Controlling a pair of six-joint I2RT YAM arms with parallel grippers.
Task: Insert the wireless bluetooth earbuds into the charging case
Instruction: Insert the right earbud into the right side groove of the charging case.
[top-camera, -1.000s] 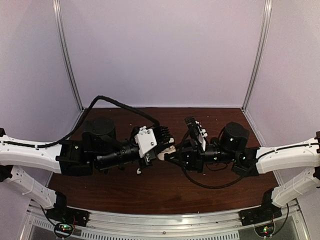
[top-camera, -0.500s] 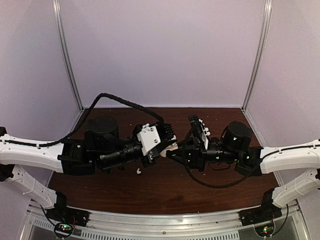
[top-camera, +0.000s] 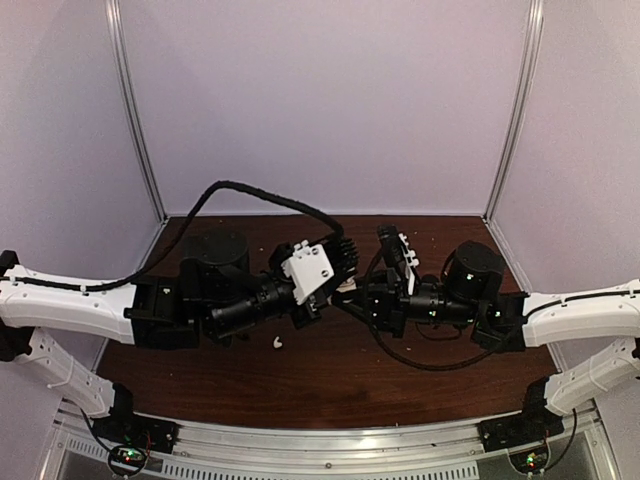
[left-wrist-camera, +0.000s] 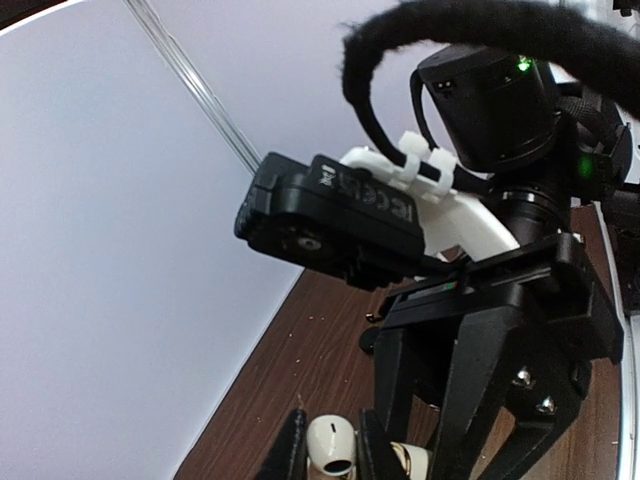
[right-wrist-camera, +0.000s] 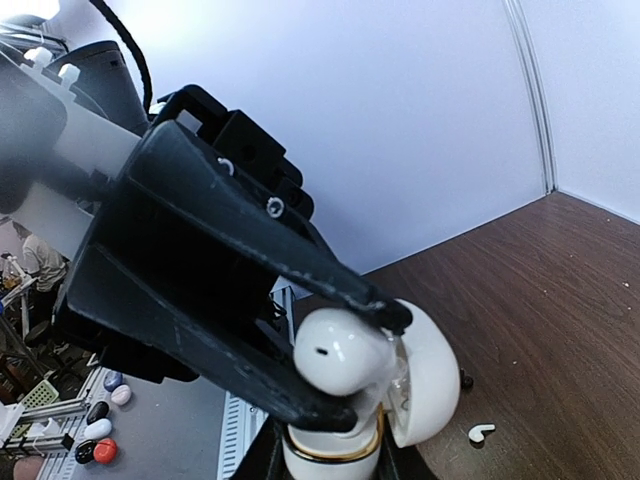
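The left gripper (left-wrist-camera: 330, 460), clamping a white earbud (right-wrist-camera: 338, 355), and the right gripper (right-wrist-camera: 330, 466), gripping the open charging case (right-wrist-camera: 430, 372), have shifted rearward together; insertion appears imminent.

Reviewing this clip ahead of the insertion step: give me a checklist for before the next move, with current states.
1. Left hand gripping the small white plastic earbud: ok.
2. Right hand gripping the white gold-rimmed charging case: ok.
3. Case lid open: ok.
4. Earbud lined up with its socket: cannot tell, socket hidden.
5. Earbud seated in case: not ok, held above the rim.
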